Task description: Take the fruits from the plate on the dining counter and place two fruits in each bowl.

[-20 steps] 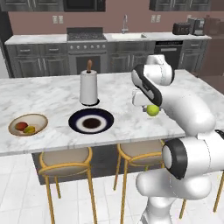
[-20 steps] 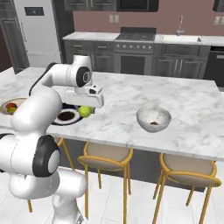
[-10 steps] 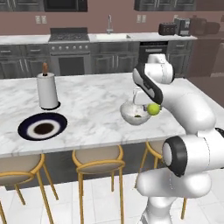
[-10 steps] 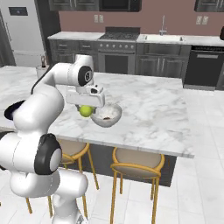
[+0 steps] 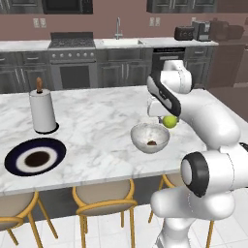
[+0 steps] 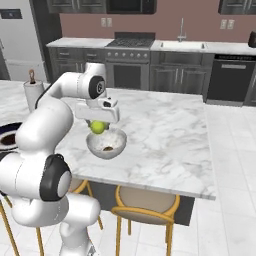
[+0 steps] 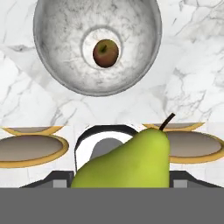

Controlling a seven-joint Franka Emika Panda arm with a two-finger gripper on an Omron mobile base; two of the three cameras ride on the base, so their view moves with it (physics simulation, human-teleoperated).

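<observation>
Green pear: hanging in the end effector, which is gripping it; fingertips hiding behind the fruit. Sitting just above the near rim of the pale bowl, over the bench edge. Brown fruit: lying in the bowl's centre. Navy plate: lying bare, well apart; paper towel roll standing behind it. Stools: partly tucking under the bench.

A yellow-green pear hangs in the air just beside the pale grey bowl; a small brown fruit sits inside that bowl; the dark blue plate lies flat on the white marble worktop.
</observation>
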